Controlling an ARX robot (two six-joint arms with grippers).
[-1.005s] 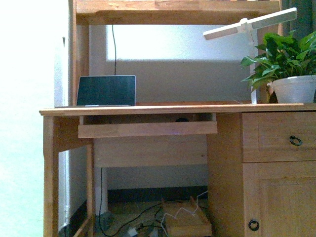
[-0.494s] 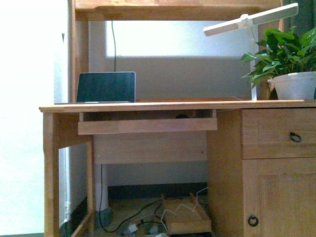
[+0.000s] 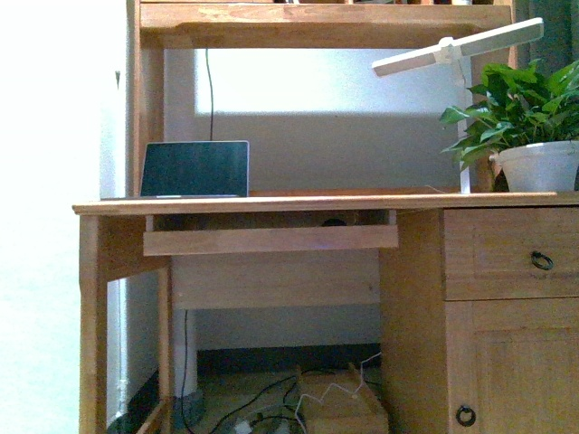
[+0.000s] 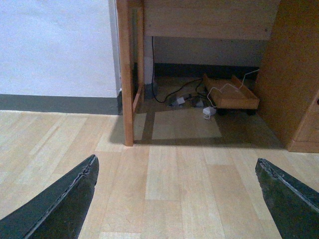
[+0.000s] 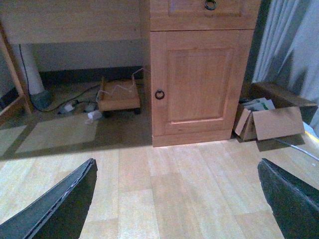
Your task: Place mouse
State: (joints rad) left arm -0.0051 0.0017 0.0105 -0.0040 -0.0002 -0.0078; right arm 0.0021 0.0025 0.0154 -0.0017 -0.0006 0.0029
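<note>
A small dark domed mouse point(image 3: 334, 220) shows only partly in the front view. It lies on the pull-out tray point(image 3: 270, 239), just under the desktop point(image 3: 308, 202). Neither arm shows in the front view. My left gripper point(image 4: 175, 167) is open and empty, low over the wood floor in front of the desk's left leg point(image 4: 127, 74). My right gripper point(image 5: 177, 167) is open and empty, low over the floor in front of the cupboard door point(image 5: 199, 79). The mouse does not show in either wrist view.
An open laptop point(image 3: 194, 169) stands at the desktop's left. A potted plant point(image 3: 529, 136) and a white lamp point(image 3: 457, 50) stand at its right. Below the desk lie cables and a low wooden trolley point(image 4: 230, 93). A cardboard box point(image 5: 271, 119) sits right of the cupboard.
The front view shifted a little: the desk sat slightly higher in the frame half a second ago and is back down now. Nothing on the desk has moved.
</note>
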